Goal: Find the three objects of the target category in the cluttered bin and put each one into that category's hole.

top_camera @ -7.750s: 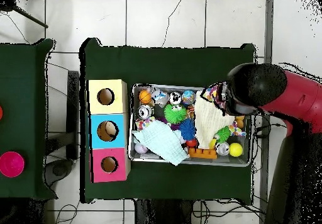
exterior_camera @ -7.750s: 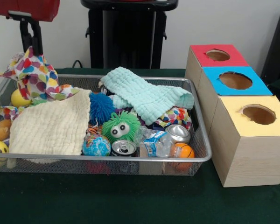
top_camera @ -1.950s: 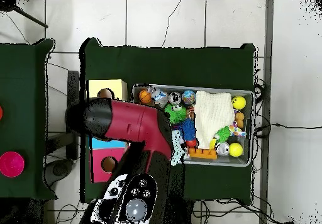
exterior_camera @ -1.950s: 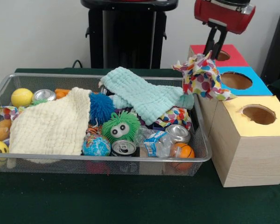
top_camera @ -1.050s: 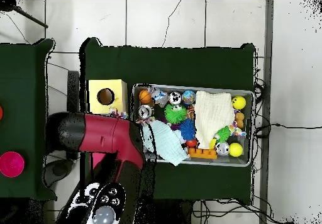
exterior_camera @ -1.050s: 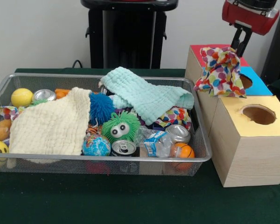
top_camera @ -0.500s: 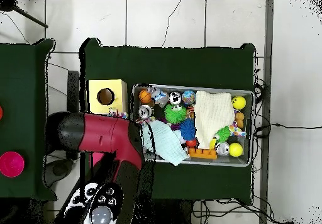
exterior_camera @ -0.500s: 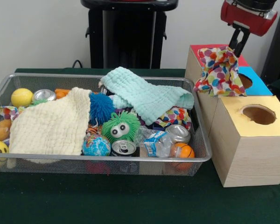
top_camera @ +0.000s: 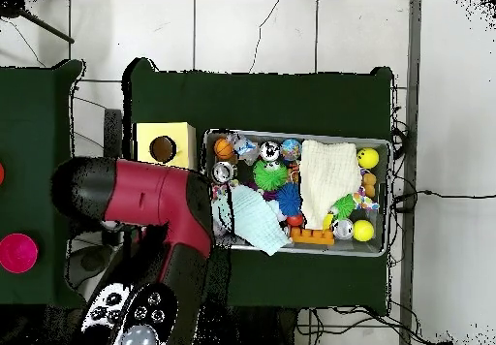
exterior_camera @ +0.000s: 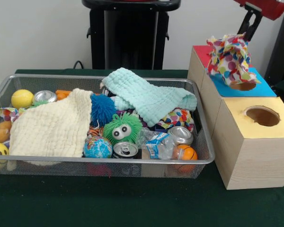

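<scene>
My gripper (exterior_camera: 244, 33) is at the top right, shut on a white polka-dot cloth (exterior_camera: 229, 56). The cloth hangs bunched over the blue-topped box (exterior_camera: 255, 89) and hides most of its hole. The hole (exterior_camera: 261, 115) in the yellow-topped box is nearer the camera and open; it also shows in the overhead view (top_camera: 162, 149). In the wire bin (exterior_camera: 109, 161) a cream-yellow waffle cloth (exterior_camera: 52, 127) lies at the left. A second polka-dot cloth (exterior_camera: 179, 117) lies partly under a mint cloth (exterior_camera: 149, 97). In the overhead view the arm (top_camera: 145, 201) hides the gripper.
The bin also holds a green fuzzy toy (exterior_camera: 121, 128), a blue spiky ball (exterior_camera: 102, 109), cans, a globe ball (exterior_camera: 97, 148), yellow balls and a small basketball (exterior_camera: 187, 152). The red-topped box (exterior_camera: 203, 51) stands behind the blue one. Dark green cloth covers the table.
My gripper has carried the polka-dot cloth from over the bin's right edge to the right and upward. The cloth now hangs higher, over the blue-topped box.
</scene>
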Available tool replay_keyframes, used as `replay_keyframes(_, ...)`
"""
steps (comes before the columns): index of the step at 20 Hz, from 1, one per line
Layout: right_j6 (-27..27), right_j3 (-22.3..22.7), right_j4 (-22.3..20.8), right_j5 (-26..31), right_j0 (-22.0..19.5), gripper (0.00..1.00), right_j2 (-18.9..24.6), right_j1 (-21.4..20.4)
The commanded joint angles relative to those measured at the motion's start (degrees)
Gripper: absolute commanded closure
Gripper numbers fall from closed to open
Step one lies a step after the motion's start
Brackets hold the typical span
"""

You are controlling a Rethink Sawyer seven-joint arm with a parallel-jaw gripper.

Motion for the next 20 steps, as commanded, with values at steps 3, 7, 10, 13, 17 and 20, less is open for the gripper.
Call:
replay_keyframes(3,22.0,-9.2,1.6,10.6,-0.3,1.00,0.5,3.7)
replay_keyframes(7,20.6,-8.4,1.6,6.5,-1.7,1.00,2.0,5.3)
replay_keyframes(10,20.4,-9.3,1.1,6.0,-2.3,1.00,2.5,6.7)
replay_keyframes(13,18.9,-9.2,1.1,5.2,-3.3,1.00,2.9,7.1)
replay_keyframes(17,17.0,-10.0,1.0,4.9,-4.7,1.00,3.4,8.1)
replay_keyframes(20,15.7,-11.0,0.7,4.9,-5.5,1.00,4.0,9.1)
